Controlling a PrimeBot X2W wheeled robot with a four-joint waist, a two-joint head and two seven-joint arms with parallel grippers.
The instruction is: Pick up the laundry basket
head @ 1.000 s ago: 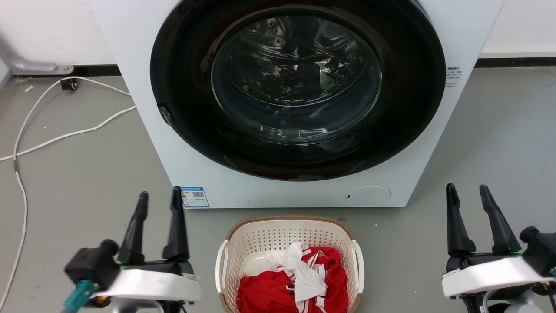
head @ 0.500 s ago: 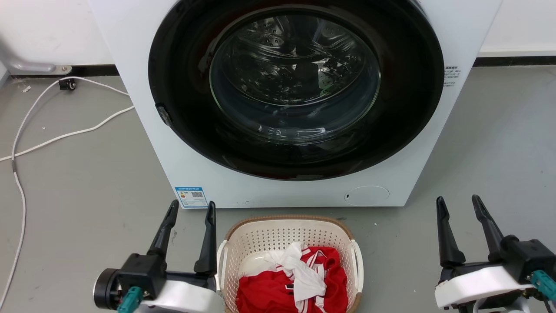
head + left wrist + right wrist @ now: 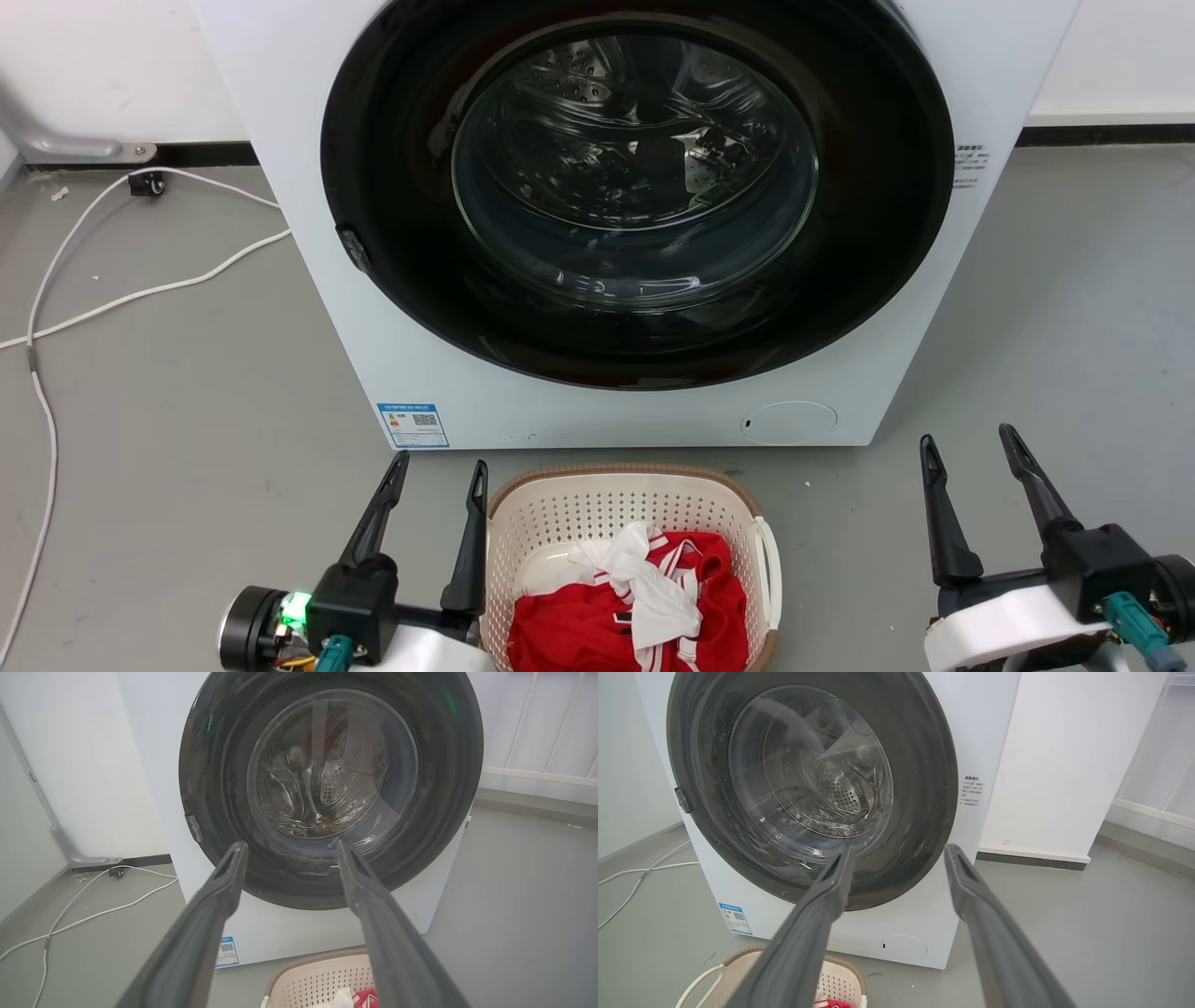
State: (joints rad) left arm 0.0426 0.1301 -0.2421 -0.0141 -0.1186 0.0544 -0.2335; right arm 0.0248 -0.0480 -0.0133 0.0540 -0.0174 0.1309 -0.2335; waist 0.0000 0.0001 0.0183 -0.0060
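Two tools low at the near edge, both spread and empty. Left tool swung in within the last second, now just beside the laundry basket on the floor (inner finger at its left wall, contact unclear); right tool barely shifted, well apart from the right handle, so probably one side ready. Red clothes inside. Beyond, washing machine close behind the rim; white cable far left.

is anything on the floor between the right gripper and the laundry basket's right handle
Nothing visible does. In the head view, bare grey floor lies between the open right gripper and the white right handle of the laundry basket. The washing machine stands behind the basket, out of that path.
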